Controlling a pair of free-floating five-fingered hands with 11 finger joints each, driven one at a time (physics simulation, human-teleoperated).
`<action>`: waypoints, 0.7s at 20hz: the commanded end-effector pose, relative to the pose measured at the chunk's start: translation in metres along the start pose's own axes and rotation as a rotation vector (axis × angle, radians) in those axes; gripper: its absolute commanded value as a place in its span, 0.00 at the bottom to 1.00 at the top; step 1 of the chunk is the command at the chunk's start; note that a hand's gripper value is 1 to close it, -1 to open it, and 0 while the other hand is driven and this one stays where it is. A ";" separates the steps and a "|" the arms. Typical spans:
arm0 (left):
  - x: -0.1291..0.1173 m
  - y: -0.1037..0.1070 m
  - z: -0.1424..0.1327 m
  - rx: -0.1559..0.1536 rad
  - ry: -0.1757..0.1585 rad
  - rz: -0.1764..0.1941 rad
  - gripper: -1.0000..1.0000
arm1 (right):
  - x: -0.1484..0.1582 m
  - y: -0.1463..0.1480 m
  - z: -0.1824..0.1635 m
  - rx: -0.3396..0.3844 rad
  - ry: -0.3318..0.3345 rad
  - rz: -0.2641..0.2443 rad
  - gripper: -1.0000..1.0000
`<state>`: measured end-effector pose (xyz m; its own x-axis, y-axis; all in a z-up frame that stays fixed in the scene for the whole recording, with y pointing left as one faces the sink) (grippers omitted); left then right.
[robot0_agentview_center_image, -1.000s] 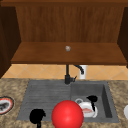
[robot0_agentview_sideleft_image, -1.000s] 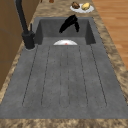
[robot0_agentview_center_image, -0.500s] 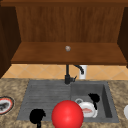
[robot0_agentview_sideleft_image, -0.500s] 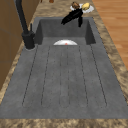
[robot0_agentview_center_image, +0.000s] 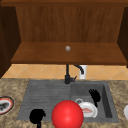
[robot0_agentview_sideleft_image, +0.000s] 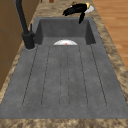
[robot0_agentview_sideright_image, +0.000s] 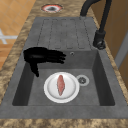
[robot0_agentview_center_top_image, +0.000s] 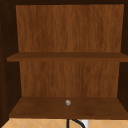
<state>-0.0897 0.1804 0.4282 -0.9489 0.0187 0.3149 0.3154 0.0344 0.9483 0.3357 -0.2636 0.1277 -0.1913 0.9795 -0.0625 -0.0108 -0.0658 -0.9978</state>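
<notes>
The right hand (robot0_agentview_center_image: 94, 96) hangs over the sink basin (robot0_agentview_sideright_image: 100, 75) with fingers straight and nothing in them, high above the white plate (robot0_agentview_sideright_image: 61, 87) on the basin floor at the sink's right end. I'd drop slowly to the plate's rim, clear of the wall. The reddish strip of food (robot0_agentview_sideright_image: 60, 84) lies flat on it, long axis left-right along the sink; the left hand (robot0_agentview_center_image: 36, 116) hangs at the near left.

- White round plate (robot0_agentview_sideright_image: 61, 87), lying flat on basin floor of sink (robot0_agentview_sideright_image: 106, 82), toward front wall, just beside drain.
- Reddish raw fillet (robot0_agentview_sideright_image: 60, 84), elongated, lying lengthwise across plate's centre.
</notes>
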 end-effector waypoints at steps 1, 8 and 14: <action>0.000 0.000 0.000 0.000 0.000 0.000 0.50 | 0.003 -0.009 0.011 -0.104 -0.003 -0.019 0.00; 0.000 0.000 0.000 0.000 0.000 0.000 0.50 | 0.012 -0.012 0.067 -0.119 0.001 0.008 0.00; 0.000 0.000 0.000 0.000 0.000 0.000 0.50 | 0.021 -0.009 0.110 -0.089 -0.001 -0.008 0.00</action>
<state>-0.0897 0.1804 0.4282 -0.9489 0.0187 0.3149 0.3154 0.0344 0.9483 0.2441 -0.2637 0.1406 -0.1899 0.9792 -0.0720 0.1108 -0.0515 -0.9925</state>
